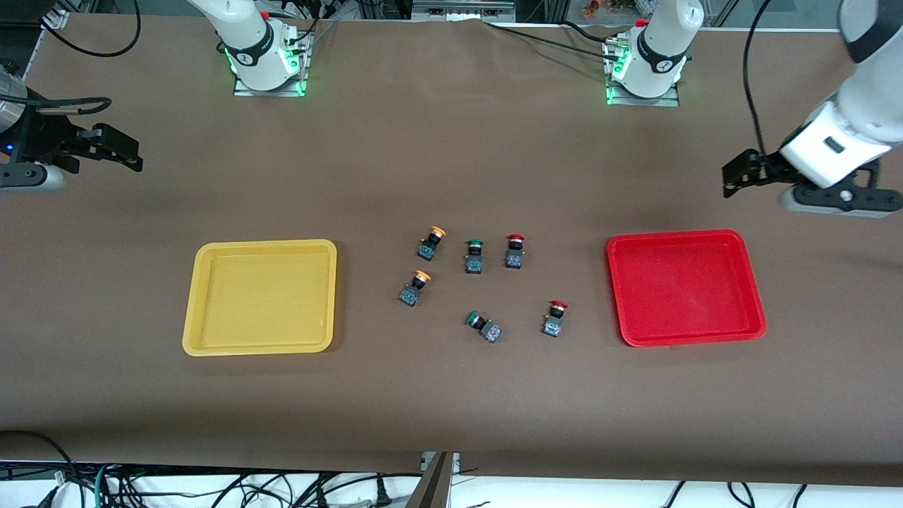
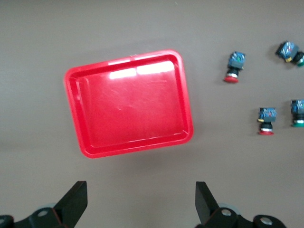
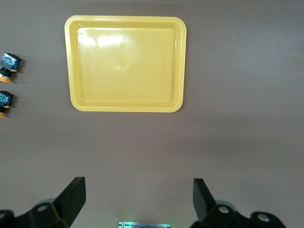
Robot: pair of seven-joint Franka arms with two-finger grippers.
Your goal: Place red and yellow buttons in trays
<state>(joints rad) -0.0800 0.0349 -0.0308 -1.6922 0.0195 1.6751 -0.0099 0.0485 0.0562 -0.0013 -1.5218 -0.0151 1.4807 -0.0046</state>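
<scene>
Six switches lie between the yellow tray (toward the right arm's end) and the red tray (toward the left arm's end). Nearest the front camera: a green-capped switch and a red button. Then a yellow button. Farthest row: second yellow button, second green-capped switch, second red button. Both trays hold nothing. The right gripper and left gripper hover over bare table at their own ends, jaws spread wide, holding nothing.

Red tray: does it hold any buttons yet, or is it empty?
Empty: the red tray shows a bare floor, and both red buttons sit on the table.
</scene>
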